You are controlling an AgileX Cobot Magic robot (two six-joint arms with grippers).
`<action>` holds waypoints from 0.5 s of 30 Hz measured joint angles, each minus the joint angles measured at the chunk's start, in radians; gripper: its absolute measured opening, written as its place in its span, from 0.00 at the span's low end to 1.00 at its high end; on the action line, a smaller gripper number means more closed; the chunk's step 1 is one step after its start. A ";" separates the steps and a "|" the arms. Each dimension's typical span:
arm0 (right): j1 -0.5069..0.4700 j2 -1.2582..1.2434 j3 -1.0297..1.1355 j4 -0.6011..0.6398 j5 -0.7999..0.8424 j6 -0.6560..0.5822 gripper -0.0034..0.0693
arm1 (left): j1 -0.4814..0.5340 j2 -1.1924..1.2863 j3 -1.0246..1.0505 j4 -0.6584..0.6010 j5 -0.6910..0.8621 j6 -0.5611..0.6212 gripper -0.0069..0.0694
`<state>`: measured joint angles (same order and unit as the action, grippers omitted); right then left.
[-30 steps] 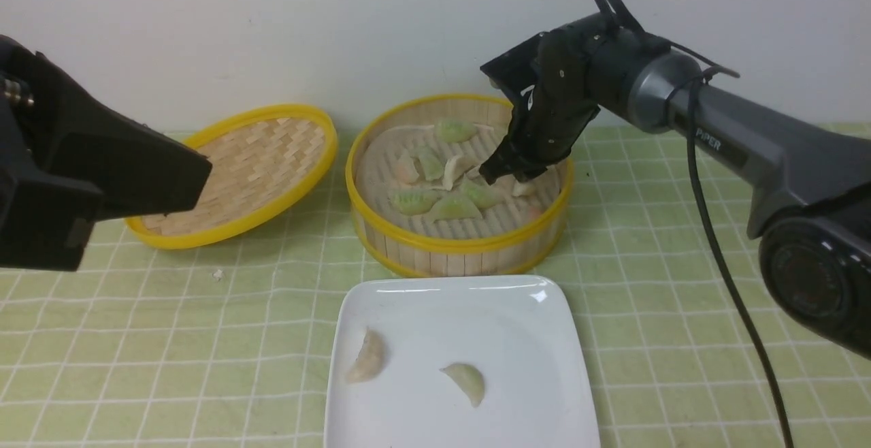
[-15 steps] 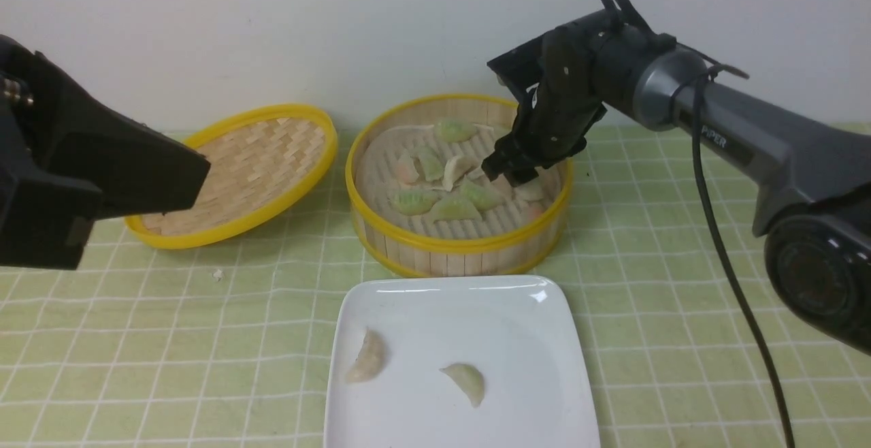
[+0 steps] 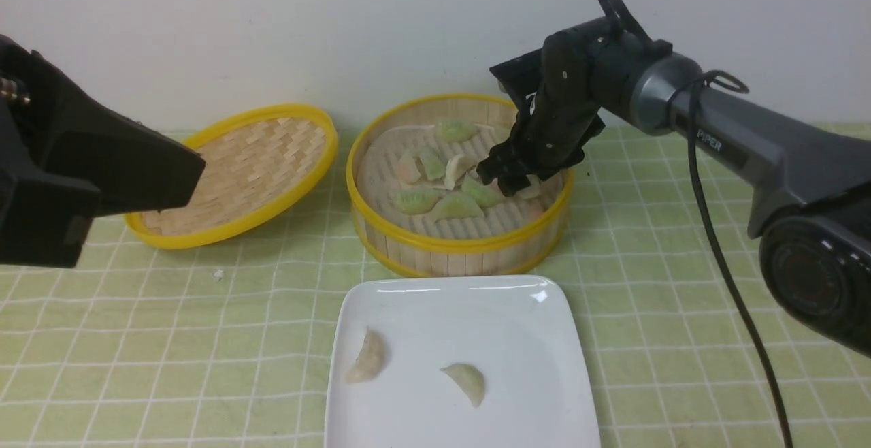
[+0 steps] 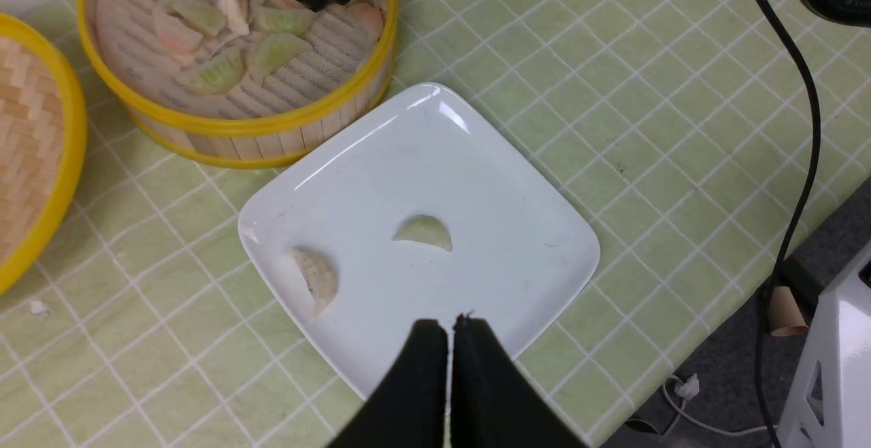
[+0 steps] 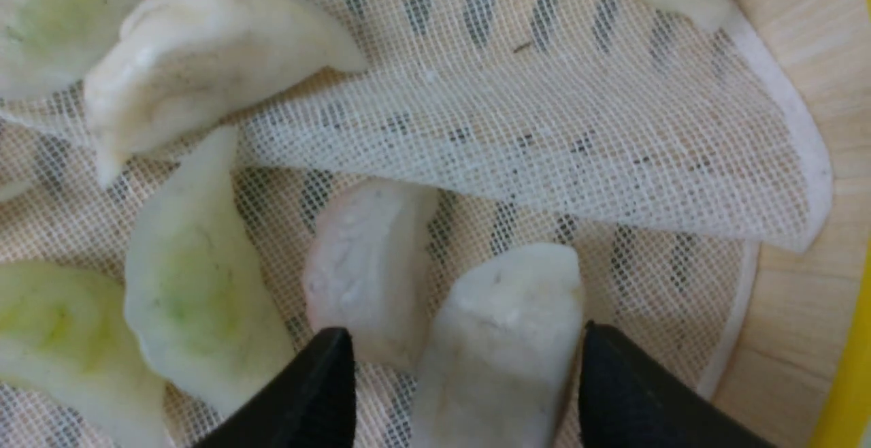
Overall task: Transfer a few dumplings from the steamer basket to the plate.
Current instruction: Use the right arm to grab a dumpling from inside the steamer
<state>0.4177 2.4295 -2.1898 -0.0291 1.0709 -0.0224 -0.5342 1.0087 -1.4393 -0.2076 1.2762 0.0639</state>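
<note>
One green-checked worktop (image 3: 646, 298) carries the yellow-rimmed steamer basket (image 3: 449, 257) and, just in front, the glossy white square plate (image 3: 531, 339). Two pale crescent dumplings (image 3: 367, 356) lie apart on the plate, with bare room beside them. In the basket the right claw (image 5: 468, 346) stands spread, straddling a cream dumpling (image 5: 503, 325) near the wall. The left claw (image 4: 449, 329), pressed together, hangs high, off to the left of the plate.

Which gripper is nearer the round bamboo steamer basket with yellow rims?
Right. The right gripper is inside the steamer basket, open astride a pale dumpling. The left gripper, shut, is outside it, off to the left.
</note>
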 joint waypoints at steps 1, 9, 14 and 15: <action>-0.001 -0.005 0.003 0.000 0.001 0.000 0.61 | 0.000 0.000 0.000 0.003 0.000 0.000 0.08; -0.008 -0.065 0.005 -0.001 -0.047 -0.001 0.61 | 0.000 0.000 0.000 0.013 0.000 -0.008 0.08; -0.008 -0.045 0.005 -0.022 -0.062 0.001 0.61 | 0.000 0.000 0.000 0.015 0.000 -0.009 0.08; -0.008 -0.035 0.005 -0.032 -0.063 0.009 0.61 | 0.000 0.000 0.000 0.015 0.000 -0.011 0.08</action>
<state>0.4092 2.3945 -2.1850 -0.0615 1.0084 -0.0139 -0.5342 1.0087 -1.4393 -0.1925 1.2762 0.0534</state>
